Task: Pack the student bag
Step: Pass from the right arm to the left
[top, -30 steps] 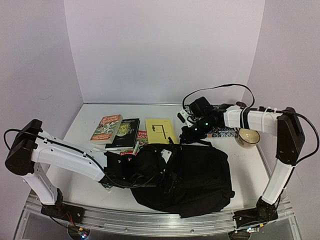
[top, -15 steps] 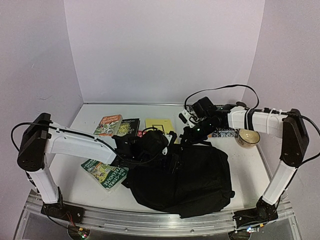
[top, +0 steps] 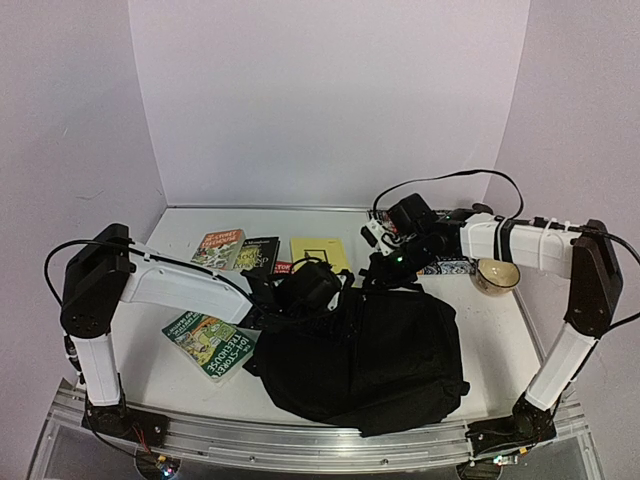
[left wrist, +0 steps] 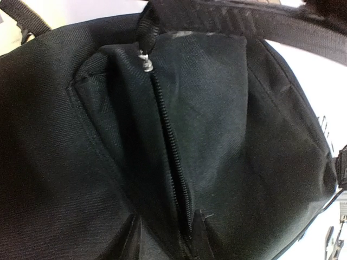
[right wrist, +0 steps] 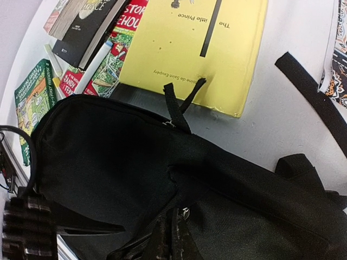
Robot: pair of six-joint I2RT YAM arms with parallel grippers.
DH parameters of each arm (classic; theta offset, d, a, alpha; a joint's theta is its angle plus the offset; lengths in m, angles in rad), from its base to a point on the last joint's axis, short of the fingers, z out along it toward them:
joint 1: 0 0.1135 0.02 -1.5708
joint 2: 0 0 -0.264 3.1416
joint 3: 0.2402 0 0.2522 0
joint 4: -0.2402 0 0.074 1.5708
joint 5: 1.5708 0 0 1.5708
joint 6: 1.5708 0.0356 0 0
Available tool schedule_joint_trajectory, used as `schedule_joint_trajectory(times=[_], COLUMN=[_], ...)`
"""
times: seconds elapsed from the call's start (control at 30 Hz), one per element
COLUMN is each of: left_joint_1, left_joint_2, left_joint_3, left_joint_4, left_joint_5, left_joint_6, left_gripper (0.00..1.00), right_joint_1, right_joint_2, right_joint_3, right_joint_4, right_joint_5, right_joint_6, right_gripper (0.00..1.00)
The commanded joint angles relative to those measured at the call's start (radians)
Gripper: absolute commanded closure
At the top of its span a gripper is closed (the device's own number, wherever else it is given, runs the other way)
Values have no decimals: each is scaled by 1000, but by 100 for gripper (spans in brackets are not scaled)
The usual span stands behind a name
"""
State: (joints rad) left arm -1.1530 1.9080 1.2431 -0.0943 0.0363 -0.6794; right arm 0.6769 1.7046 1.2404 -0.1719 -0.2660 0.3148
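Sprawling across the bench (top: 150, 372), the student bag (top: 390, 350) lies mid-bench: right hand (top: 385, 268) clenched at its far edge, left hand (top: 338, 295) over its zipper (left wrist: 168, 141), grip impossible to tell.

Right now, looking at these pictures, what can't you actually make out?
- Inside the student bag: its zipper looks open in the left wrist view, but no contents show.
- Left gripper: black against black fabric in the top view; open or shut is unclear.
- Right gripper: cut by the right wrist view's bottom edge; whether it pinches zipper pull or plain fabric is unclear.
- Red book: partly under the yellow book; title incomplete.
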Motion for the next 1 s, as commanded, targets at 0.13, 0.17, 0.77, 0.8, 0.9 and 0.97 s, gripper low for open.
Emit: schedule_joint_trajectory(times=[0.13,0.17,0.77,0.8,0.9,0.97], left_joint_1=[5,5,41,41,42,42], left_joint_2=[-19,-27,-44,-41,-31,-30], left_joint_3=[11,4,-79,-80,-81,-83], left_joint_4=[33,33,94,119,136,144], left_joint_5=[-7,-11,-11,-7,10,14], left_joint_6=[-3,-3,-120,-125,-134,-139], left_gripper=[100,100,100,100,100,100], right_joint_1=[16,19,200,210,227,240], right_joint_2=[-58,-59,-55,-47,-26,-12], right_joint_3=[-12,-14,-162,-163,-165,-164], right_joint_4=[-47,-56,-83,-83,-80,-78], right_joint_5=[69,82,310,324,357,385], right_joint_6=[63,82,245,250,262,268], right_gripper=[92,89,46,44,40,38])
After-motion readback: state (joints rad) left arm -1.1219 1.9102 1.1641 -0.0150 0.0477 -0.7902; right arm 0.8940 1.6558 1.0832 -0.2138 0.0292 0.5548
